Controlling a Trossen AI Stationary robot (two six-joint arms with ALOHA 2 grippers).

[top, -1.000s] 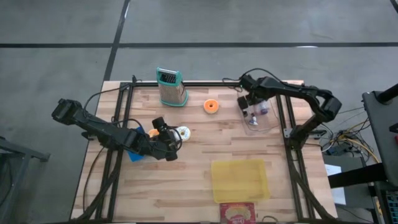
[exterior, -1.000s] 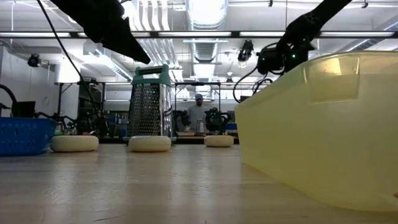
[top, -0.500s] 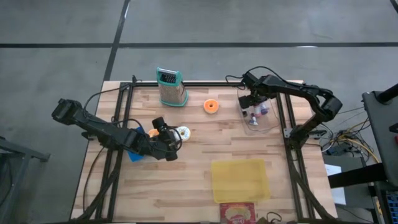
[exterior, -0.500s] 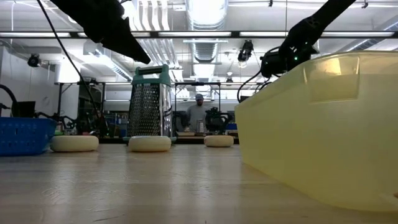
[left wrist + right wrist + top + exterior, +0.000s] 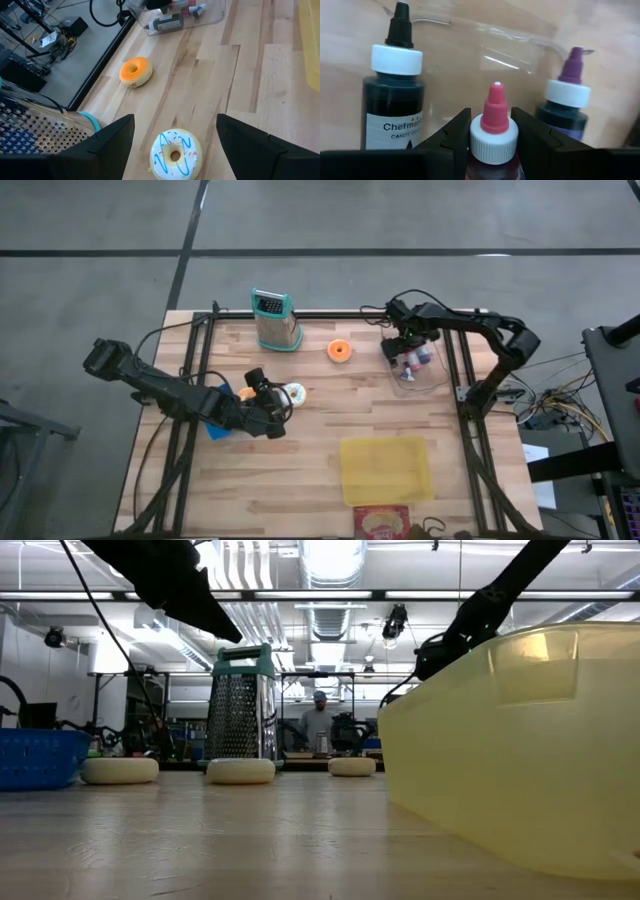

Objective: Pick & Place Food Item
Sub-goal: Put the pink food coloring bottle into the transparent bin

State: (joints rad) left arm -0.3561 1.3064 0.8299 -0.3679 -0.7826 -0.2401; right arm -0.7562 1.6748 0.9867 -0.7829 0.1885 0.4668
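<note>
On the wooden table (image 5: 320, 470), right gripper (image 5: 494, 131) clamps a red-capped bottle (image 5: 494, 135) upper right; left gripper (image 5: 175, 145) gapes over an unmoved donut (image 5: 175, 154).

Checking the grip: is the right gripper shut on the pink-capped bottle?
Yes. Right gripper fingers press both sides of the pink-capped bottle.

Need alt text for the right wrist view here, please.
The right gripper grips a bottle with a pink nozzle between its two fingers. Behind it, a black-capped dark bottle and a purple-tipped bottle lie in a clear container.
</note>
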